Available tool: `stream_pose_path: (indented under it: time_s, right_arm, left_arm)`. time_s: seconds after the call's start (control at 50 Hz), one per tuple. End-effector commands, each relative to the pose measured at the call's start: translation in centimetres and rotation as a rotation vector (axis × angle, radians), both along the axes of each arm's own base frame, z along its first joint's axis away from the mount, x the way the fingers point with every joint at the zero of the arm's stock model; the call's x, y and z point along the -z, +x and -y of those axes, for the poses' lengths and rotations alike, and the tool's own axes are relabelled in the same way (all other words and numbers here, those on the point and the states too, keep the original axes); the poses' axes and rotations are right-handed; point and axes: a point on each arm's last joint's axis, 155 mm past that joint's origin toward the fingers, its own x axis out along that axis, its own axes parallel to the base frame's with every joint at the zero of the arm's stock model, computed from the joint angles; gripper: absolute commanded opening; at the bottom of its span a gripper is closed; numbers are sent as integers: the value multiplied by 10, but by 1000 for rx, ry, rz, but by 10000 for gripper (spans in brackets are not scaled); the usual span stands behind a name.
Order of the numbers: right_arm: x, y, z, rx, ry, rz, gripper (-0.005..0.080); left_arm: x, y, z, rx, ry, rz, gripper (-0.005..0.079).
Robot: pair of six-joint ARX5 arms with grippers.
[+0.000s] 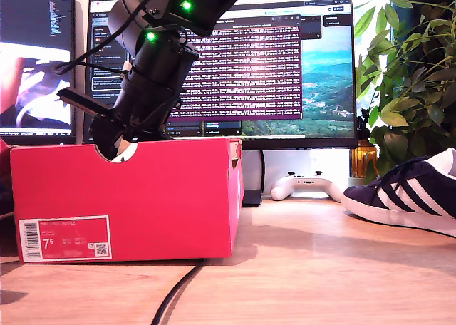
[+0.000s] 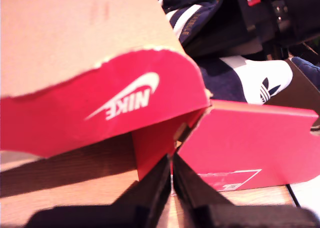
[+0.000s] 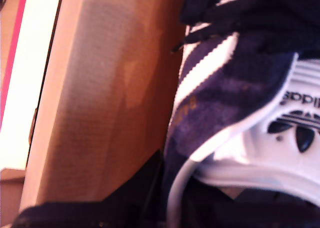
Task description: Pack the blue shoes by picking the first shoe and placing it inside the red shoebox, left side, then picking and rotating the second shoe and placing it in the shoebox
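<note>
The red shoebox (image 1: 142,197) stands on the wooden table at the exterior view's left, its barcode label facing the camera. My second arm (image 1: 149,83) reaches down into it behind the thumb notch. My second gripper (image 3: 175,203) is shut on one blue shoe (image 3: 225,93), held by the heel next to the box's brown inner wall (image 3: 100,113). That shoe (image 2: 260,78) also shows inside the shoebox (image 2: 250,138) in the first wrist view. My first gripper (image 2: 172,180) is shut and empty, low outside the box. The other blue shoe (image 1: 406,197) lies on the table at the exterior view's right.
A red flap with a Nike logo (image 2: 100,108) hangs close in front of my first gripper. Monitors (image 1: 271,54) stand behind the box. A white game controller (image 1: 306,186), an amber bottle (image 1: 363,157) and a plant (image 1: 413,75) sit at the back. A black cable (image 1: 178,289) crosses the table's front.
</note>
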Motion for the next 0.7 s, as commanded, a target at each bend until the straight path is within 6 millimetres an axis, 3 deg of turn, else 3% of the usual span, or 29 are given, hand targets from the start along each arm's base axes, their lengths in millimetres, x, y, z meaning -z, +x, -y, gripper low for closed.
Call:
stream_pose_path:
  time_s: [0.0, 0.08, 0.22, 0.4, 0.54, 0.68]
  right_arm:
    - [4, 6, -10, 12, 19, 13, -12]
    - [5, 5, -12, 27, 37, -6, 43]
    - [2, 4, -17, 16, 54, 1, 248]
    - [1, 0, -21, -6, 71, -15, 388]
    - [-8, -10, -29, -52, 106, -54, 409]
    - [-25, -12, -24, -56, 92, -85, 409]
  left_arm:
    - [12, -7, 0, 5, 10, -25, -21]
    - [12, -7, -1, 5, 10, -25, -21]
    - [12, -7, 0, 5, 10, -25, -21]
    - [13, -7, -1, 5, 10, -25, -21]
    - [13, -7, -1, 4, 11, -28, -21]
    - [13, -7, -1, 4, 10, -29, -21]
